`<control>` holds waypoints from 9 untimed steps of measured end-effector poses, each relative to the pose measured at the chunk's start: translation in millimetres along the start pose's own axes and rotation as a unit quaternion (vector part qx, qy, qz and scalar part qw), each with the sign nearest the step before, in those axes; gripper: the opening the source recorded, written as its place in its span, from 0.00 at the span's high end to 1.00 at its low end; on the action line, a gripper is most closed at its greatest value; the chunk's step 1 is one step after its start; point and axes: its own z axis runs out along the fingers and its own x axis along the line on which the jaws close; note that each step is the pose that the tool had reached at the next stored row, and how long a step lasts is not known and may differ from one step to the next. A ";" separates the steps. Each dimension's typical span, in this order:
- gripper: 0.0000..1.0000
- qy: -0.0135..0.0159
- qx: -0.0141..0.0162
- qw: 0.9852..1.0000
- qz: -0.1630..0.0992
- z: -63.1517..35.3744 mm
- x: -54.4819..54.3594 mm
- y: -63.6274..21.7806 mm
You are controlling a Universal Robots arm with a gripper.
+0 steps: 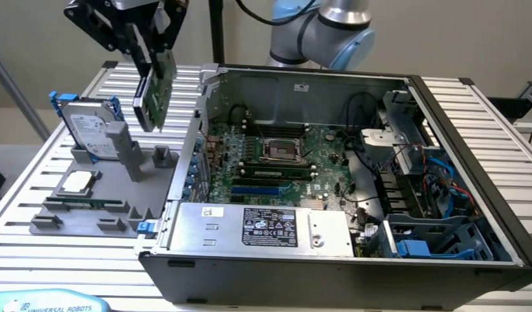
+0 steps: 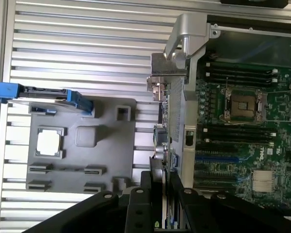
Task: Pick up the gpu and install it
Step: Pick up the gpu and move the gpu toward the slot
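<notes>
A: Item, exterior view's left: pincer (image 1: 153, 55), clamped on the gpu (image 1: 153, 94); card hanging on edge above the desk (image 1: 23, 188), beside the case wall (image 1: 196, 130).
B: Risk: its metal end could clip that wall; a thin grip might let it tilt.

On the slatted bench (image 1: 40, 257) we see a grey fixture (image 1: 84, 222) carrying an upright hard drive (image 1: 88, 130) with blue rails and a square CPU chip (image 1: 79, 183), beside an open computer case (image 1: 335, 276) showing its green motherboard (image 1: 322, 153) and power supply (image 1: 257, 231).
</notes>
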 end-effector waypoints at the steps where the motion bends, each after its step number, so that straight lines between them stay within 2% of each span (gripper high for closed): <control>1: 0.74 0.001 0.000 1.000 0.000 -3.7 -4.9 0.2; 5: 0.74 0.003 0.000 1.000 0.000 -12.8 -23.8 0.4; 9: 0.74 0.006 0.000 1.000 0.001 -15.8 -42.2 0.1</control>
